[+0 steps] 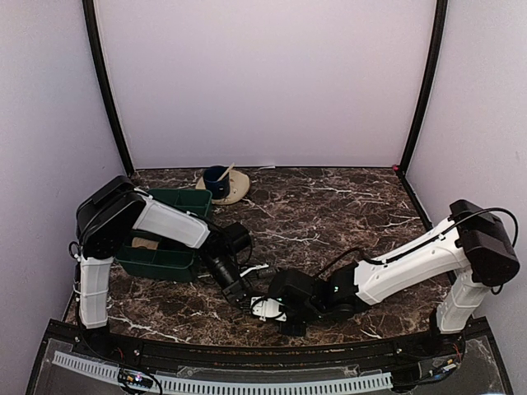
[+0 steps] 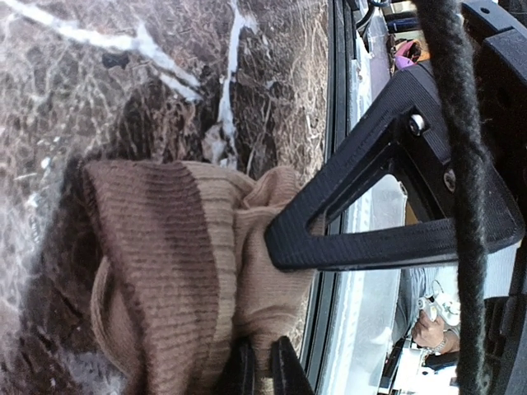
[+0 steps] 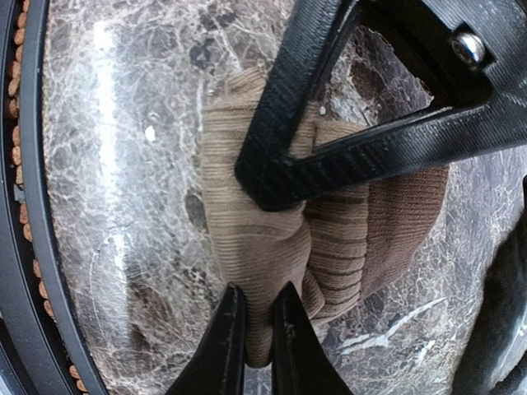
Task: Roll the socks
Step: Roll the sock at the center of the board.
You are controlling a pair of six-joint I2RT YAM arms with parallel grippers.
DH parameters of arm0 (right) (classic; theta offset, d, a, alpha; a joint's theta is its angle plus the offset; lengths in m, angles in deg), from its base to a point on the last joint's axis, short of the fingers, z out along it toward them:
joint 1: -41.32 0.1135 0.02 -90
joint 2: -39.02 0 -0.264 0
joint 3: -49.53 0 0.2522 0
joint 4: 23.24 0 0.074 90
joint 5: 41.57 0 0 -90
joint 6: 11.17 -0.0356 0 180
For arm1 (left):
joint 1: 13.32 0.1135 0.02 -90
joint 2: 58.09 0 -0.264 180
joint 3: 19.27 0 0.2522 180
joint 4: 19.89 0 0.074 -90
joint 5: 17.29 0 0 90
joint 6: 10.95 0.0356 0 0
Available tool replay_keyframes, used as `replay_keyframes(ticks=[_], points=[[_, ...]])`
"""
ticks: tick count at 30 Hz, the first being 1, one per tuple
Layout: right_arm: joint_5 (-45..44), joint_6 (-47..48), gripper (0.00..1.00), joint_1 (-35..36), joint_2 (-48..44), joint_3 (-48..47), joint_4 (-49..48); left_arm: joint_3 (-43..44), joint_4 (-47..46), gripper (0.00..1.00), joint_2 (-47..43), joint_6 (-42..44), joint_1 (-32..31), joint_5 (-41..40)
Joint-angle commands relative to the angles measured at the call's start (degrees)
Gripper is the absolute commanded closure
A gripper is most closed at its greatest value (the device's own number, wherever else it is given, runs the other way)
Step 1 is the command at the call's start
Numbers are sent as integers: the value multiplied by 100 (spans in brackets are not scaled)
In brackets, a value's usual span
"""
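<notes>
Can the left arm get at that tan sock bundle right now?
Looks like yes: the left end effector straddles the sock bundle, fingers touching it, nothing between. The right end effector grips it too.

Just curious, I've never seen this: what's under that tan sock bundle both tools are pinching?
The sock bundle lies on the dark marble table, which shows around it. Whatever is beneath or tucked inside the folds, perhaps a second sock, is covered.
</notes>
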Motion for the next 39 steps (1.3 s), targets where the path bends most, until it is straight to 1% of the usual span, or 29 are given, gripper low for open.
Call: replay_keyframes(ticks=[1, 8, 12, 17, 28, 34, 39], points=[[455, -249, 94, -222, 265, -72, 294, 28, -47, 95, -63, -171, 86, -351], [1111, -574, 96, -634, 234, -70, 388, -469, -832, 75, -718, -779, 270, -299], [1467, -694, 96, -848, 268, -118, 452, -644, -1063, 71, -1043, -997, 303, -216], [1948, -852, 96, -1087, 291, -133, 462, -883, -1374, 68, -1490, -1219, 355, -490], [2973, -1132, 96, -1599, 466, -173, 541, -1617, -2216, 67, -2250, -1635, 415, -2028], [3442, -1151, 96, -1842, 633, -318, 771, -2081, -2727, 67, -2806, -1767, 394, -2673], [3893, -1155, 96, -2021, 849, -439, 932, -2399, -3049, 67, -3258, -1694, 222, -3000]])
